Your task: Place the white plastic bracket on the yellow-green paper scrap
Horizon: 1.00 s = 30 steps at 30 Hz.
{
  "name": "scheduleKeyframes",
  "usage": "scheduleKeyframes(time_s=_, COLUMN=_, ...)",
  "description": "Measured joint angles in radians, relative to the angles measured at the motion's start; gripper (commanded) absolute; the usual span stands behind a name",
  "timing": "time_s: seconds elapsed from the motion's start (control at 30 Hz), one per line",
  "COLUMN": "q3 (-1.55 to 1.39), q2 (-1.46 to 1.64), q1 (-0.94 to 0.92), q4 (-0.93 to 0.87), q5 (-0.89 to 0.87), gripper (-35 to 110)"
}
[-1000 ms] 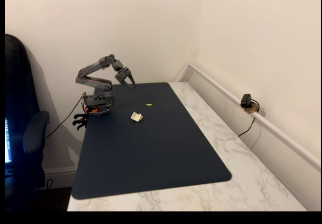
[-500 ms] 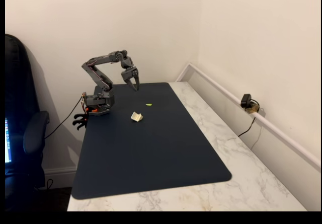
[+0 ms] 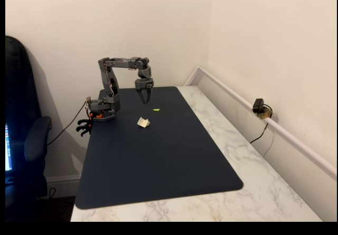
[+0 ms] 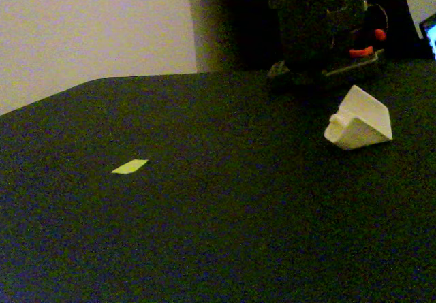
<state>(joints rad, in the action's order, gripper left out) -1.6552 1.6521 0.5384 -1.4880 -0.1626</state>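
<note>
The arm (image 3: 113, 71) is dark grey throughout, built of blocky jointed links. Its gripper (image 3: 144, 99) ends in two pointed grey fingers (image 3: 141, 97). The base (image 3: 103, 110) carries small orange-red parts, a black clamp at its left edge, and a thin black cable (image 3: 68, 125) trailing left.

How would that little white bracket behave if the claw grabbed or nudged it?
The bracket looks like thin folded plastic, so it is probably light and stiff. Its wedge shape rests on a flat side, so it likely won't roll. On the smooth mat a nudge might just slide it, and sloped faces may slip from the end effector.
</note>
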Motion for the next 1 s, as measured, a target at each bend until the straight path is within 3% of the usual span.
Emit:
scheduleKeyframes(time_s=0.17, q3=0.086, q2=-0.146, q1=0.041, q4=-0.018, q5=-0.005, gripper=24)
scheduleKeyframes(time_s=0.4, q3=0.089, q2=-0.172, q1=0.094, q4=-0.038, q5=-0.089, gripper=36)
scheduleKeyframes(time_s=0.8, q3=-0.190, q2=-0.072, q1=0.183, q4=0.143, q5=-0.321, gripper=42)
scheduleKeyframes(time_s=1.0, q3=-0.270, q2=0.000, q1=0.198, q4=0.147, q5=-0.371, gripper=43)
